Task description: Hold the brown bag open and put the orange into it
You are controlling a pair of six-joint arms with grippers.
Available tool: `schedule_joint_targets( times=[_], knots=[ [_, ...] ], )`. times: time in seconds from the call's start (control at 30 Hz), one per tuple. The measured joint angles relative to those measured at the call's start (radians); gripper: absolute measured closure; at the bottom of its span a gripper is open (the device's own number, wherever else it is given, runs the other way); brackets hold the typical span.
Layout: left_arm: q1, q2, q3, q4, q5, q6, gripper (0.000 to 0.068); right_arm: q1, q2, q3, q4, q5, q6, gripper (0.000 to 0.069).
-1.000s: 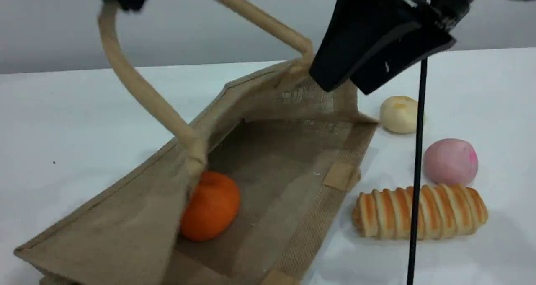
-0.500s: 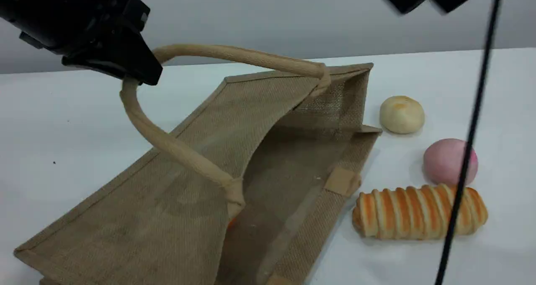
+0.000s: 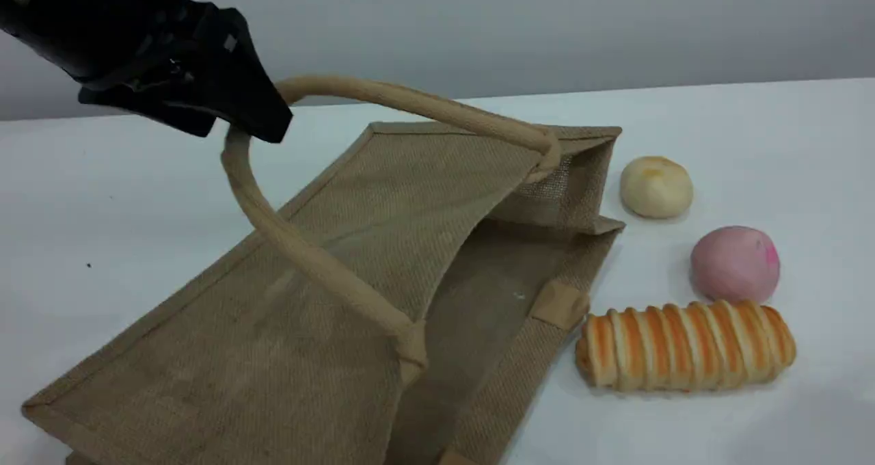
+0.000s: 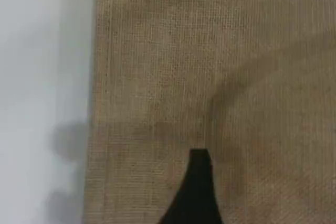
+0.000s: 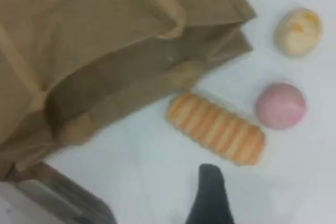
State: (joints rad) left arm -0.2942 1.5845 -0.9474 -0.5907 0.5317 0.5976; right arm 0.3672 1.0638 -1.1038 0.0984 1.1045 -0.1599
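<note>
The left fingers (image 3: 254,117) hang above the counter (image 3: 752,123) at the far left, dark and tapering. Their tip is at the top of the raised rope handle (image 3: 307,256). The scene view does not settle whether they touch it or pinch it, so I cannot tell if they are clenched or released. In the left wrist view, 1 black fingertip (image 4: 197,192) points at plain woven cloth, with no handle in sight.

The brown bag (image 3: 328,314) lies on its side across the middle of the counter. Its closed bottom is toward the far left and its mouth faces right. The upper panel slopes up and the mouth gapes a little, showing a dim strip of the inside. The handle arches from 2 stitched ends on the upper panel's rim up to the left fingers. The orange cannot be seen in any view; most of the bag's inside is hidden.

Just right of the mouth are 3 foods:
- a pale yellowish bun (image 3: 656,186), farthest back
- a pink ball (image 3: 735,263), nearer
- a striped bread roll (image 3: 687,345), nearest, close beside the bag's lower rim

The right fingers (image 5: 211,195) are out of the scene view. Their own camera shows them released and empty, high over bare counter near the roll.
</note>
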Motion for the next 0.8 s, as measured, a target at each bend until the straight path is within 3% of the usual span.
schedule_joint_targets(
  times=[0.1,0.2,0.57,0.7,0.8],
  knots=[
    [0.0,0.0,0.0,-0.044,0.018,0.011,0.0094,0.0,-0.026,0.0,-0.03,0.018,0.025,0.0222],
    [0.0,0.0,0.0,-0.113,0.032,0.084,0.0094,0.0,-0.036,0.0,-0.03,0.018,0.026,0.0222],
    [0.0,0.0,0.0,-0.527,0.128,0.443,0.0094,0.0,-0.037,0.048,-0.037,0.021,0.028,0.0222],
    [0.003,-0.018,0.0,-0.559,0.141,0.473,0.0094,0.0,-0.047,0.064,-0.051,0.068,0.04,0.0222],
    [0.003,-0.049,0.0,-0.5,0.148,0.413,0.0094,0.0,-0.075,0.083,-0.052,0.094,0.058,0.0222]
  ],
)
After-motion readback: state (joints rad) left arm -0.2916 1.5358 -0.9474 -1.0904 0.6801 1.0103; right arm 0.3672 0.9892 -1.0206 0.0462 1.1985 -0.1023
